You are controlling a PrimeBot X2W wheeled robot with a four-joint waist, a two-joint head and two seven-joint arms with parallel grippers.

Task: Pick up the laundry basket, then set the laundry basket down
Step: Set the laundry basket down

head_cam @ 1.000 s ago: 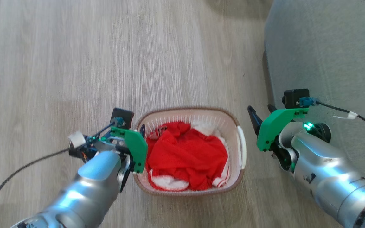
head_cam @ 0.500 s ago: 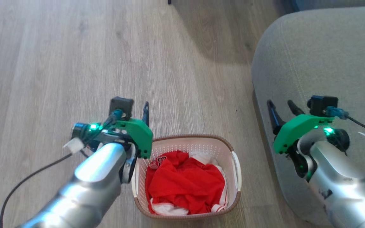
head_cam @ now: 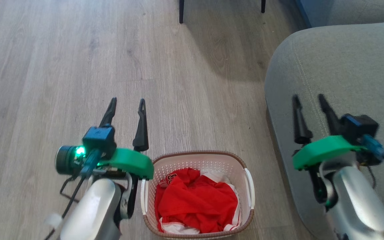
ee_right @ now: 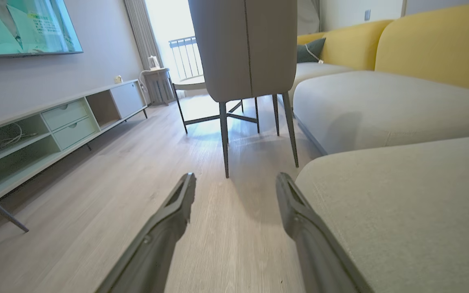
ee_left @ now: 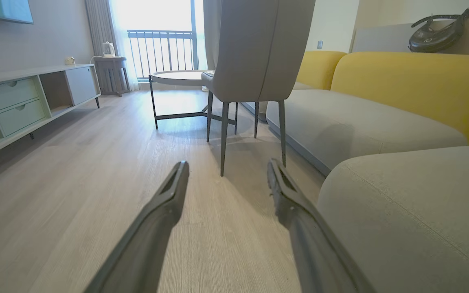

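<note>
Laundry basket: the small, rounded-rectangular pinkish-beige perforated plastic laundry basket [head_cam: 197, 154] with a brown woven-look rim stands upright on the pale grey-brown wood-plank floor [head_cam: 62, 66]. It is at the bottom middle of the head view, between the two arms.
Contents: a crumpled red and white cloth [head_cam: 195, 203] lies inside, below the rim.
Handles: the white left handle [head_cam: 142, 196] is just beside the silver left forearm; whether they touch cannot be told. The white right handle [head_cam: 252, 191] is apart from the right arm.
Left gripper: the left gripper [head_cam: 127, 100] has its two long dark fingers spread with nothing between them. They point forward over bare floor, beyond the basket's far left corner.
Right gripper: the right gripper [head_cam: 308, 97] is likewise spread and holds nothing. Its fingers point forward in front of the rounded grey fabric sofa cushion [head_cam: 338, 66], well apart from the basket.
Ahead of the arms: a grey upholstered chair on thin dark legs [ee_left: 255, 44] stands on the floor, and a round table [ee_left: 177, 76] is behind it.
Left side of the room: a low pale cabinet with drawers and open shelves [ee_left: 18, 106] runs along the wall.
Sofa back: yellow padded backrests [ee_left: 413, 81] rise behind the grey seats.
</note>
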